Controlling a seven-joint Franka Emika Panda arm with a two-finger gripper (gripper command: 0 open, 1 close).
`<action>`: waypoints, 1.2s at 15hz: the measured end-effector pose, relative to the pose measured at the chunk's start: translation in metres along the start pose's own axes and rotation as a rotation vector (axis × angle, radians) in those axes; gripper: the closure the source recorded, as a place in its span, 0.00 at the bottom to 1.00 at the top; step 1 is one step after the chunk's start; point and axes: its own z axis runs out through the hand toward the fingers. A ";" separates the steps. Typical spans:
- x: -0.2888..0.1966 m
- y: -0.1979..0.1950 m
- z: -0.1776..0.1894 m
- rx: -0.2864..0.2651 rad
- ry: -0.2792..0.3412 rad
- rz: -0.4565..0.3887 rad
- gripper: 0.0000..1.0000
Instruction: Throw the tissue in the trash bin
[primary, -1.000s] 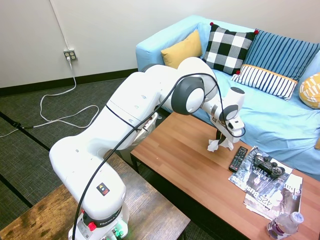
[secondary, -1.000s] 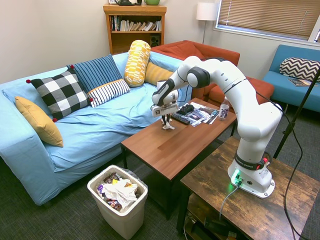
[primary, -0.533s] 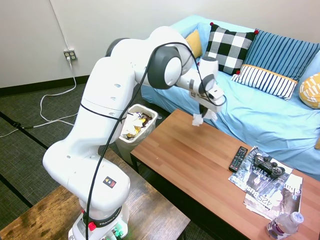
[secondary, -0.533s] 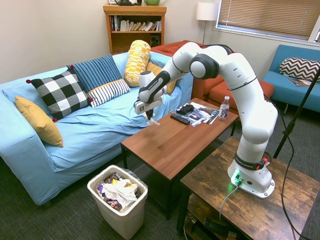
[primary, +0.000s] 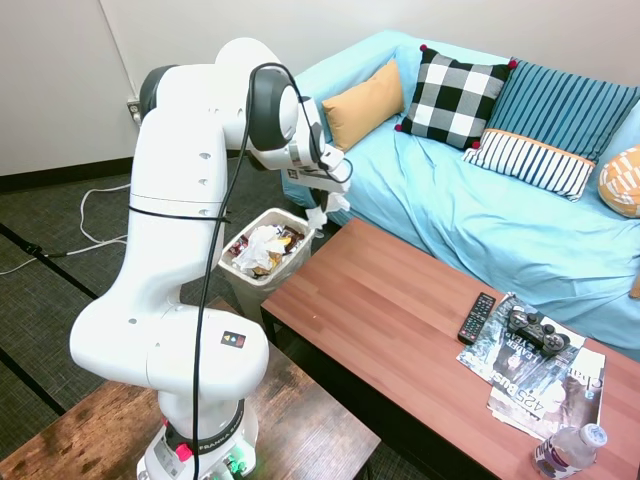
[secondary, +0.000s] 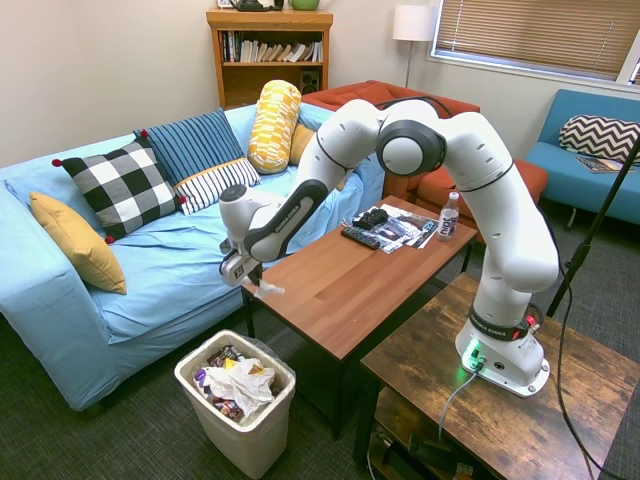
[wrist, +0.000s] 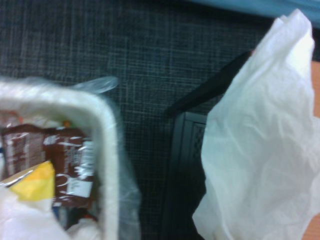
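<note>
First exterior view: one trash bin (primary: 262, 262) on the dark carpet, between the arm's body and the end of the coffee table (primary: 400, 320). Off-white, with a white liner; filled near the rim with crumpled white paper and brown and yellow wrappers. The gripper (primary: 322, 205) hangs just beyond the bin's far rim, pinching the tissue (primary: 318, 216), a small white wad dangling from the fingertips, clear of the table and not yet in the bin. On the table's far end: one black TV remote (primary: 476, 318), one game controller (primary: 538, 331) lying on a small stack of magazines (primary: 535, 375), and one water bottle (primary: 567, 451) at the corner. On the blue sofa (primary: 480, 215), five cushions show: one mustard, one black-and-white check, one dark blue stripe, one white with blue stripes, and one yellow patterned at the frame's edge.

Second exterior view: the same single bin (secondary: 237, 400) stands on the floor in front of the sofa, at the table's near corner. Its contents are heaped: white paper on top, dark wrappers below. The gripper (secondary: 256, 281) is by the table's end and not yet above the bin, fingers pressed together on the tissue (secondary: 267, 289), which sticks out sideways. One bookshelf (secondary: 268, 55) stands behind the sofa.

Wrist view: the tissue (wrist: 257, 140) fills one side, close and blurred. The bin's rim (wrist: 107, 165) curves along the other side, with a brown wrapper, a yellow scrap and white paper inside. Dark carpet lies between them.
</note>
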 end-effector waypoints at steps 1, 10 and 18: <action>-0.023 -0.009 0.006 -0.007 -0.002 -0.037 1.00; -0.122 -0.053 0.060 -0.027 0.032 -0.198 0.00; -0.142 -0.061 0.065 -0.020 0.058 -0.182 0.00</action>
